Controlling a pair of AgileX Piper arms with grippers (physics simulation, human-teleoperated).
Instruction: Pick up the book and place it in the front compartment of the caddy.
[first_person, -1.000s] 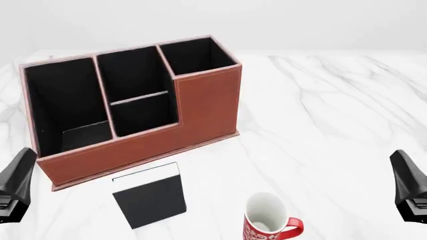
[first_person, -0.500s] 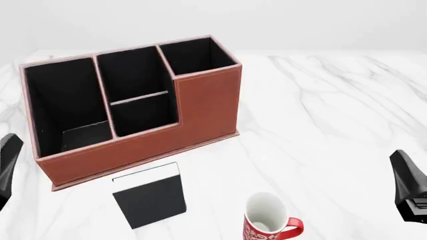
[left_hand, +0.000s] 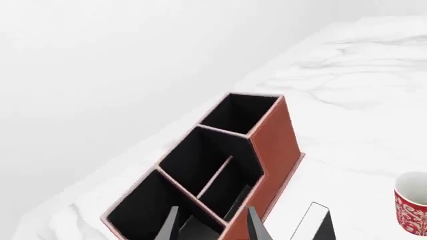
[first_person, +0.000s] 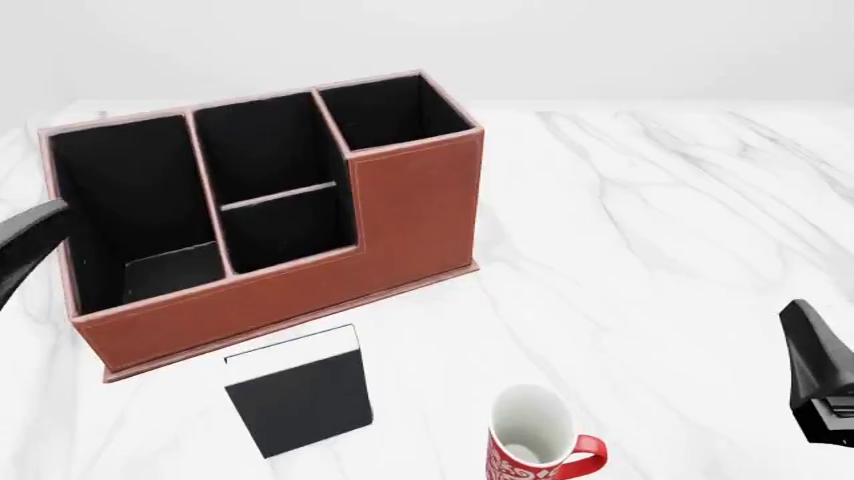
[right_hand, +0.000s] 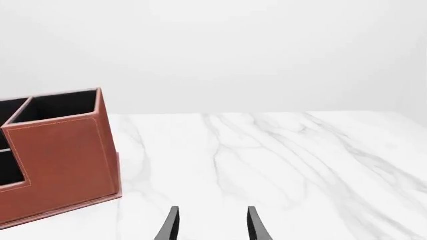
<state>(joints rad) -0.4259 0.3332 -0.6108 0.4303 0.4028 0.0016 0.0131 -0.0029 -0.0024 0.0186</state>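
The black book (first_person: 300, 390) stands upright on the marble table just in front of the caddy, its white page edge facing up. It also shows in the left wrist view (left_hand: 313, 225). The reddish-brown caddy (first_person: 280, 300) stands at the back left, with a low front wall and a tall right cell. My left gripper (left_hand: 212, 227) is open and empty, raised over the caddy's left end (left_hand: 267, 150). Only a black part of it (first_person: 27, 245) shows at the front view's left edge. My right gripper (right_hand: 212, 227) is open and empty, low at the right (first_person: 821, 385), far from the book.
A red-and-white mug (first_person: 534, 440) stands at the front, right of the book, and shows in the left wrist view (left_hand: 413, 202). The caddy's tall right end (right_hand: 60, 160) shows in the right wrist view. Bare marble lies to the right of the caddy.
My left gripper has risen along the left edge and tilted toward the caddy. The right gripper, book, mug and caddy have not moved.
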